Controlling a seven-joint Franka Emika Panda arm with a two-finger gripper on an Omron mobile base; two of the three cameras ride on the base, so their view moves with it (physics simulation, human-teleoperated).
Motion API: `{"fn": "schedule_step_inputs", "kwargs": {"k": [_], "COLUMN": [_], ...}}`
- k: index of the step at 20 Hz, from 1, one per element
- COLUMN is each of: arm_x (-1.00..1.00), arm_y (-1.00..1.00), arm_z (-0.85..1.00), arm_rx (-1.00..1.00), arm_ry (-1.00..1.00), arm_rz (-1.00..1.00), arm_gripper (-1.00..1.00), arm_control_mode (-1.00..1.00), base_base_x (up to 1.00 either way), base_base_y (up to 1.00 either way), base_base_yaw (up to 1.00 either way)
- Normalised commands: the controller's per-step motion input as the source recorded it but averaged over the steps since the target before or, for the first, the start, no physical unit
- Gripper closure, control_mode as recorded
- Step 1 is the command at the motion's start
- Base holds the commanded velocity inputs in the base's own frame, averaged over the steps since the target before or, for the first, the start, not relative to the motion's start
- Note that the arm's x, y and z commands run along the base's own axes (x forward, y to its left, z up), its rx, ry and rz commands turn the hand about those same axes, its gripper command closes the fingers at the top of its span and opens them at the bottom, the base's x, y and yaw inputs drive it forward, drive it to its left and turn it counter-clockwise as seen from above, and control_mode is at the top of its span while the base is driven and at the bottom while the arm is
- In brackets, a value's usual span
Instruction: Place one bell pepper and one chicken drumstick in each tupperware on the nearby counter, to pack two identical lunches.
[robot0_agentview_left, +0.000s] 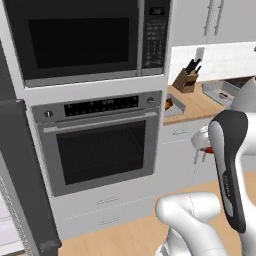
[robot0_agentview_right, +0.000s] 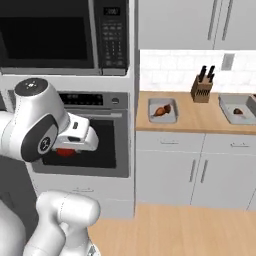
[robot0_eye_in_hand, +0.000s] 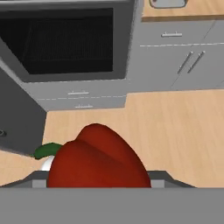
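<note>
Red bell pepper (robot0_eye_in_hand: 98, 159) close up, oven (robot0_eye_in_hand: 65, 43) beyond

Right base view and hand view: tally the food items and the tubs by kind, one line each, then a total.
Tupperware: 2 (left tub, right tub)
Chicken drumsticks: 2 (one in the left tub, one in the right tub)
Bell peppers: 2, one held at the gripper, one in the left tub
Total: 6

The arm (robot0_agentview_left: 227, 165) is glossy white, built of rounded, bulbous segments. A long dark grey panel with faint pale lettering runs down one link. In the right base view a dark joint cap (robot0_agentview_right: 31, 86) carries small white dots, and another dark disc bears a mark.
</note>
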Motion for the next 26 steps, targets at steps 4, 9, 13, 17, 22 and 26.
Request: {"fn": "schedule_step_inputs", "kwargs": {"k": [4,9,13,17,22,26], "arm_x": [0.0,0.0,0.0,0.0,0.0,0.0], "arm_y": [0.0,0.0,0.0,0.0,0.0,0.0], "arm_z": [0.0,0.0,0.0,0.0,0.0,0.0], "arm_rx": [0.0,0.0,0.0,0.0,0.0,0.0], "arm_ry": [0.0,0.0,0.0,0.0,0.0,0.0], "arm_rz": [0.0,0.0,0.0,0.0,0.0,0.0], "arm_gripper": [1.0,1.0,1.0,1.0,1.0,1.0], "arm_control_mode": [1.0,1.0,1.0,1.0,1.0,1.0], "base_base_x": [1.0,1.0,1.0,0.97,0.88,0.94], "base_base_y": [-1.0,-1.0,-1.0,-1.0,-0.85,-0.4], "base_base_yaw": [0.0,0.0,0.01,0.02,0.05,0.16]}}
